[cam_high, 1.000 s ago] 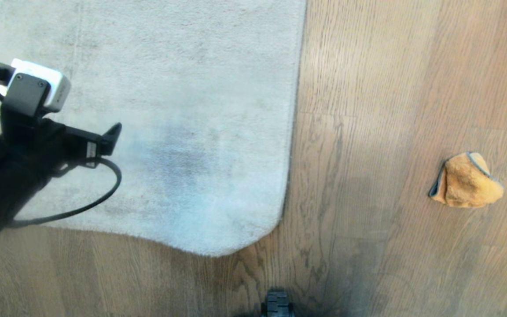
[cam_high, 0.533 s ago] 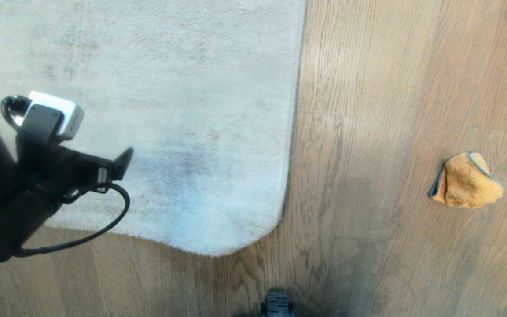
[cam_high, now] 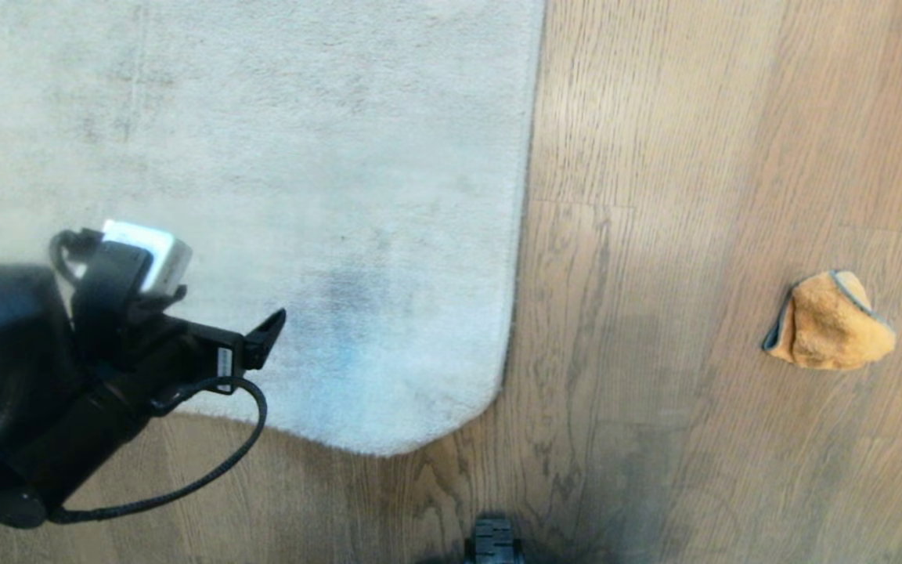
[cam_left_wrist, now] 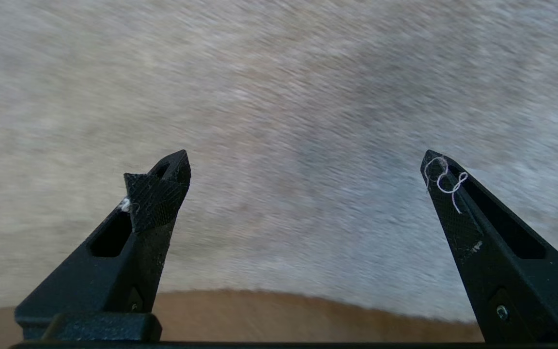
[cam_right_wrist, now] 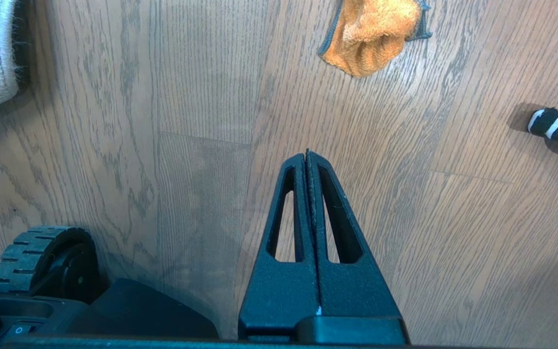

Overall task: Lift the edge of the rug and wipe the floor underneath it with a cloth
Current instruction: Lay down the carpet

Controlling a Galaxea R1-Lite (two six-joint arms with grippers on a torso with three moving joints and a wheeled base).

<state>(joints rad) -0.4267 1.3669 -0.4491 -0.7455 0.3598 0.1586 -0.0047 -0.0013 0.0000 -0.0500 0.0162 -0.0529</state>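
Observation:
The pale grey-beige rug (cam_high: 263, 157) lies flat on the brown wood-grain floor (cam_high: 654, 235). The rug edge (cam_high: 388, 450) curves round a rounded corner near me. My left gripper (cam_left_wrist: 305, 162) hangs open and empty over the rug's pile, just inside the rug edge (cam_left_wrist: 308, 293); one of its fingertips (cam_high: 267, 337) shows in the head view. The orange cloth (cam_high: 828, 321) with grey trim lies crumpled on the floor to the right, away from the rug. My right gripper (cam_right_wrist: 307, 154) is shut and empty above bare floor, with the cloth (cam_right_wrist: 373, 31) ahead of it.
My base wheel (cam_high: 493, 542) sits on the floor just below the rug's corner, and a wheel (cam_right_wrist: 37, 252) shows in the right wrist view. A black-and-white striped object (cam_right_wrist: 557, 126) lies on the floor right of the cloth.
My left arm has moved down and to the right in the head view, from the rug's middle toward its near edge. Its jaws stayed open. Rug and cloth have not moved.

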